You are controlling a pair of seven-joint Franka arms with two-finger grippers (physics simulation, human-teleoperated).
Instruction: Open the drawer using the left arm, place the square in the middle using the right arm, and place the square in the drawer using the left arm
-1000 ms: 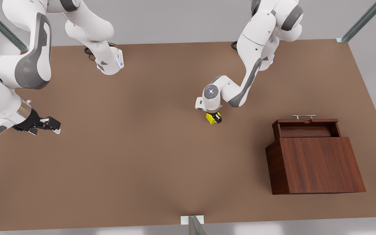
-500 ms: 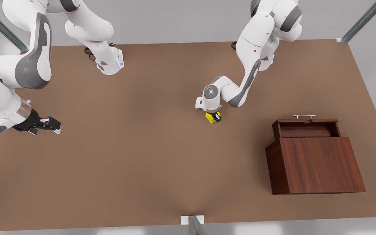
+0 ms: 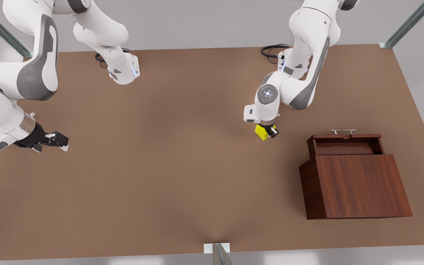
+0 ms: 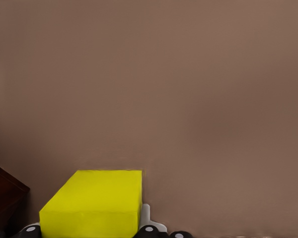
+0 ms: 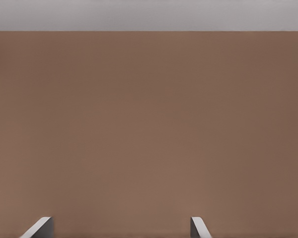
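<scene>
The left gripper [image 3: 267,133] is closed on the square [image 3: 260,131], a small bright yellow cube with flat, smooth faces and sharp edges. In the front view it hangs just above the matte brown tabletop [image 3: 168,165], a little right of the middle, at about 10 o'clock from the cabinet [image 3: 359,186]. In the left wrist view the square [image 4: 95,203] sits between the black fingers [image 4: 150,230], and a dark corner of the cabinet [image 4: 5,196] appears beside it.

The cabinet is a boxy piece of dark reddish-brown wood with visible grain. Its drawer [image 3: 345,144] is pulled out at the 12 o'clock side, a shallow tray with a thin silver bar handle [image 3: 343,131]. The square is near the drawer but apart from it.

The right gripper [image 3: 52,141] waits at 9 o'clock of the table, well apart from the square. Its pale fingertips [image 5: 38,228] stand wide apart over the bare tabletop [image 5: 149,129].
</scene>
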